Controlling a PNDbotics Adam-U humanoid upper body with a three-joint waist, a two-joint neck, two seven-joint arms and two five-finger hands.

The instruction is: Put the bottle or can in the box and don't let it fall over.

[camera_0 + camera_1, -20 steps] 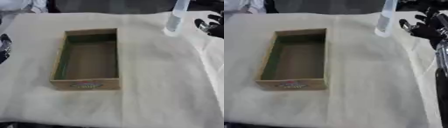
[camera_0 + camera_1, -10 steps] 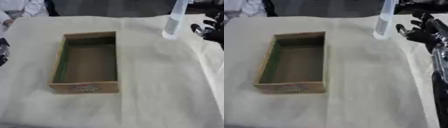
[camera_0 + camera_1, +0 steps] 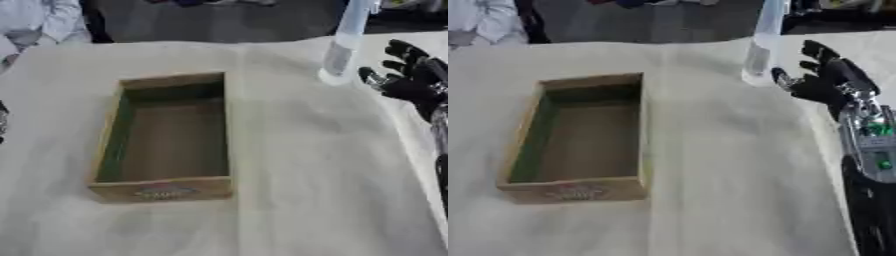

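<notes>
A tall clear bottle (image 3: 343,44) stands upright on the cloth at the far right of the table. My right hand (image 3: 824,79) is just to its right, black, fingers spread and open, a small gap between thumb and bottle. An open wooden box (image 3: 166,135) with a green inner wall on its left side and a label on its near face lies left of centre. My left hand (image 3: 2,122) shows only as a dark sliver at the left edge.
A cream cloth (image 3: 289,175) covers the table. My right forearm (image 3: 872,155) runs down the right edge. A person in a white garment (image 3: 39,20) stands beyond the far left corner.
The camera has tilted, shifting the whole scene down. My right hand has come closer to the bottle from the right, fingers still spread. The bottle and box stay put.
</notes>
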